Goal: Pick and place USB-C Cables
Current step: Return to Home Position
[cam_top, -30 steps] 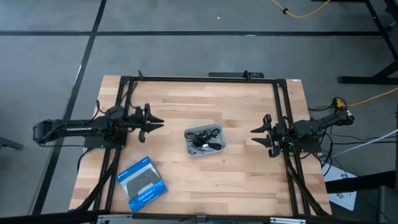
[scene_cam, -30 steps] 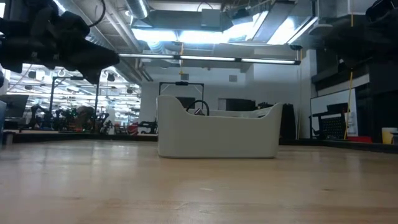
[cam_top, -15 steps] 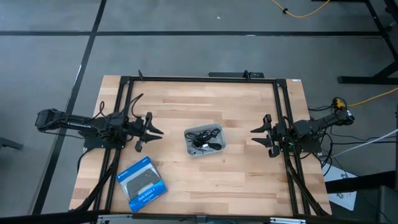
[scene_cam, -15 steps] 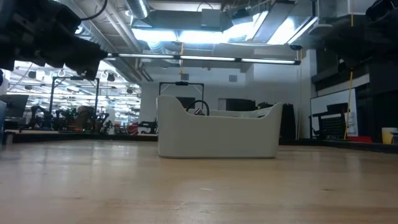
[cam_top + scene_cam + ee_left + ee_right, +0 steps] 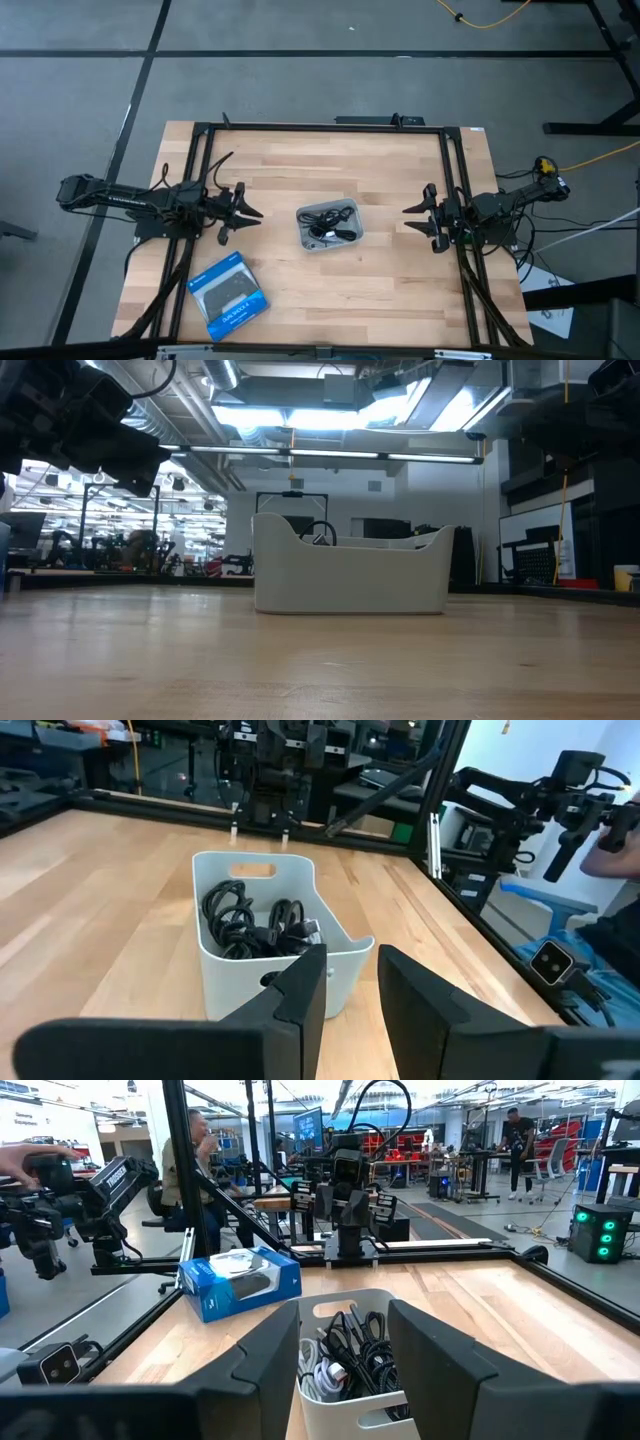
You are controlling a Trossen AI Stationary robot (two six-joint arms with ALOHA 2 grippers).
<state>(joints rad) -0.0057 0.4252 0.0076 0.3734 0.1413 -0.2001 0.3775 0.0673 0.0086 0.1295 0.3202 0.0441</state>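
The USB-C cables [image 5: 326,222] all lie heaped inside the small pale grey plastic bin [image 5: 301,232], which sits at the centre of the overhead picture on the light wooden table [image 5: 400,285]. They are mostly black coils. The left gripper [image 5: 243,208] hangs at the centre left, well apart from the bin, with its jaws slightly parted and nothing between them. The right gripper [image 5: 418,217] waits at the centre right by the table's edge, its jaws partly open and also empty. A flat blue-and-black box [image 5: 228,296] lies in the lower left.
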